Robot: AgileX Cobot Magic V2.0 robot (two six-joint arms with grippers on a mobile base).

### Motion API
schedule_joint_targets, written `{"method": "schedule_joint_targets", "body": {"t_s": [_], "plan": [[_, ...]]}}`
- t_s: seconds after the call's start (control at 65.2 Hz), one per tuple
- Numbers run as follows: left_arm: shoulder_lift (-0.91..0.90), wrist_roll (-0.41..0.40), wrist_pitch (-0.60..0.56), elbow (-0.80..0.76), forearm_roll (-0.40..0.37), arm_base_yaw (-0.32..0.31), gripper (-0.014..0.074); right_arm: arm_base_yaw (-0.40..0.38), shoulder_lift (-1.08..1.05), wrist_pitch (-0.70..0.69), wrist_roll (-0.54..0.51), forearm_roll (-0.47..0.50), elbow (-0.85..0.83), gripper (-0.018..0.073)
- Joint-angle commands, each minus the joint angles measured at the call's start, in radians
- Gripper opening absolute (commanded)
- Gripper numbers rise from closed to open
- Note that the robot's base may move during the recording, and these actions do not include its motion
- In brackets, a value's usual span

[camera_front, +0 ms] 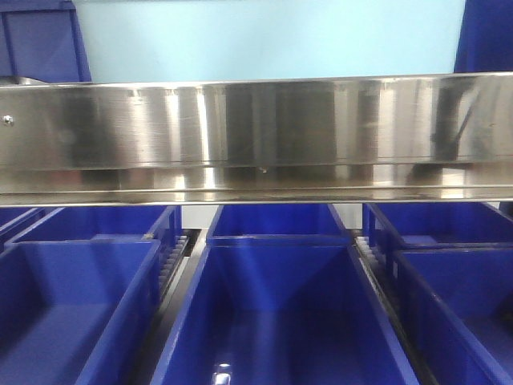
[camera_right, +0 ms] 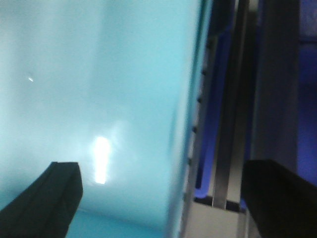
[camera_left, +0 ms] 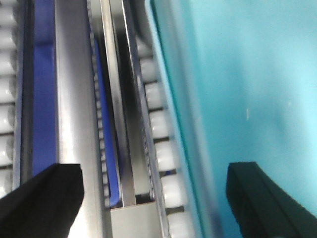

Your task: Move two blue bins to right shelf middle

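Observation:
Several blue bins fill the shelf level under a steel beam [camera_front: 256, 136]: a left bin [camera_front: 72, 313], a middle bin [camera_front: 272, 321] and a right bin [camera_front: 465, 305], with more bins [camera_front: 276, 218] behind them. No gripper appears in the front view. In the left wrist view my left gripper [camera_left: 153, 173] is open and holds nothing; its black fingertips [camera_left: 54, 191] straddle steel rails and white rollers [camera_left: 166, 158], with a blue bin edge [camera_left: 106, 148] between the rails. My right gripper [camera_right: 161, 171] is also open and empty over a turquoise surface [camera_right: 99, 89] and steel rails [camera_right: 228, 148].
Two more blue bins [camera_front: 40, 40] [camera_front: 485, 36] stand on the level above, beside a pale blue bin [camera_front: 264, 36]. Roller tracks [camera_front: 172, 261] run between the lower bins. A turquoise surface [camera_left: 247, 89] fills the right half of the left wrist view.

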Motion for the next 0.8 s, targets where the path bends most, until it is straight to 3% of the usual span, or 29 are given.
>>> {"method": "schedule_joint_targets", "body": {"t_s": [0.0,0.368,0.491,0.613,0.782], "plan": [[-0.007,0.001,-0.01,0.023,0.001,0.002,0.0479,0.017,0.001,-0.063,-0.008,-0.008,0.0,0.0558],[0.0,-0.01,-0.01,0.04,-0.035,0.002,0.0475,0.024,0.056,-0.058,-0.008,-0.008,0.0,0.0558],[0.023,-0.01,-0.01,0.042,-0.084,0.002,0.0474,0.024,0.085,-0.022,-0.008,-0.008,0.0,0.0522],[0.056,-0.01,-0.01,0.045,-0.097,-0.007,0.0434,0.024,0.103,0.003,-0.008,-0.008,0.002,0.0358],[0.074,-0.01,-0.01,0.048,-0.101,-0.011,0.0148,0.024,0.105,-0.008,-0.008,-0.008,0.002,-0.0047]]}}
